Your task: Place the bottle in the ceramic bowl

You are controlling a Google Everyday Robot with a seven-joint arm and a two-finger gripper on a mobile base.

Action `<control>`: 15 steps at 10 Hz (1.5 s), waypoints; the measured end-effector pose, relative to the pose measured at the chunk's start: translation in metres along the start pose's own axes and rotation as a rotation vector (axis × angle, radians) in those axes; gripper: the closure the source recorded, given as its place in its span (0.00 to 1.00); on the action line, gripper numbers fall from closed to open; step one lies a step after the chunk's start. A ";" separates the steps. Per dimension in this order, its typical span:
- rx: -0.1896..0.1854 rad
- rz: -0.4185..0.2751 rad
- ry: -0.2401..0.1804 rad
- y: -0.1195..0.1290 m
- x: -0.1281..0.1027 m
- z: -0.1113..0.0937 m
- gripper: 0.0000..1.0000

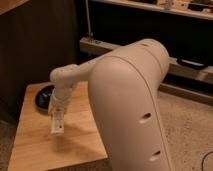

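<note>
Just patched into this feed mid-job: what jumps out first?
The robot's big cream-white arm housing fills the right and centre foreground. Past it, the arm reaches left over the light wooden table, where the claw is shut on the small slim white plastic bottle, hanging upright well above the tabletop. The shallow glossy black ceramic bowl sits at the table's far left edge, partly behind the arm.

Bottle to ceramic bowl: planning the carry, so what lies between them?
Camera view: only bare wooden table separates the bottle, held in the shut gripper, from the ceramic bowl.
</note>
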 end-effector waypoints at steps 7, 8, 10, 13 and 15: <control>-0.080 0.019 -0.140 0.002 -0.065 -0.029 1.00; -0.086 0.041 -0.169 0.002 -0.078 -0.026 1.00; -0.107 0.070 -0.220 0.004 -0.098 -0.025 1.00; -0.124 0.065 -0.246 0.020 -0.118 -0.037 1.00; -0.133 0.081 -0.253 0.019 -0.129 -0.045 1.00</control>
